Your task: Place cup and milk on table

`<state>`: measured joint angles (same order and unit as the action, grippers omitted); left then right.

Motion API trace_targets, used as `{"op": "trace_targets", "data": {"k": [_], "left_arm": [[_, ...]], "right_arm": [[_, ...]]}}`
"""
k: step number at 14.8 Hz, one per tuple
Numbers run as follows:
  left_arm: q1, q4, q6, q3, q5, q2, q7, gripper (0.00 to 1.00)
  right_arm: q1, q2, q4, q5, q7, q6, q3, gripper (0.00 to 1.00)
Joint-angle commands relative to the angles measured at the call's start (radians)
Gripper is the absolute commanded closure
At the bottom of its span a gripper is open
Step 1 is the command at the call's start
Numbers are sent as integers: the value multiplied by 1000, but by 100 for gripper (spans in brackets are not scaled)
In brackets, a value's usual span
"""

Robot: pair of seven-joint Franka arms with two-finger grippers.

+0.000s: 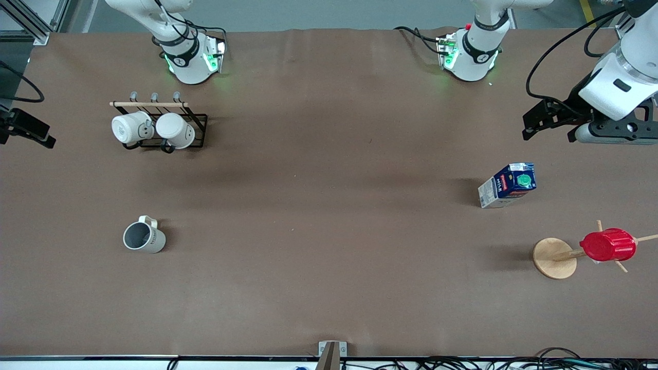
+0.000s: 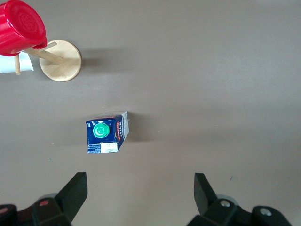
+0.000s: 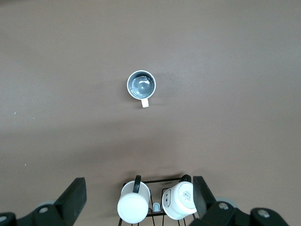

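Cup and milk both standing on the table, both grippers up in the air and holding nothing.

Scanning the front view from its left edge: I see the right gripper only in part, fingers spread wide, empty, hanging over the black wire rack with its two white mugs. Nearer the front camera than that rack, the cup stands upright on the table, dark inside showing, handle toward the rack. Toward the left arm's end, the milk stands upright on the bare brown sheet, green cap on top. Nearer the camera again is the wooden stand carrying the red ribbed cup. The left gripper hovers above the table beside the milk, fingers apart and empty.
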<state>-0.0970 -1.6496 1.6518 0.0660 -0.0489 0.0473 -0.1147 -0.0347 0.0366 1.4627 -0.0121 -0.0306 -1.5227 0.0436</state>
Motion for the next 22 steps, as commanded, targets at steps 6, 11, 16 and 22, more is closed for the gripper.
{"op": "trace_targets", "data": {"k": [6,11,16,22], "left_arm": [[2,1,0,1,8,9,10,0],[14,-6,-1,1,14,6,15,0],[49,-76,32,1,18,-12,88,0],[94,-266,232,0,18,-10,89,0]], "right_arm": [[-14,-30,30,1,17,-14,-11,0],[-16,35,13,3,107,-49,15,0],[-16,231,30,3,123,-250,18,0],[-19,374,230,3,207,-661,19,0]]}}
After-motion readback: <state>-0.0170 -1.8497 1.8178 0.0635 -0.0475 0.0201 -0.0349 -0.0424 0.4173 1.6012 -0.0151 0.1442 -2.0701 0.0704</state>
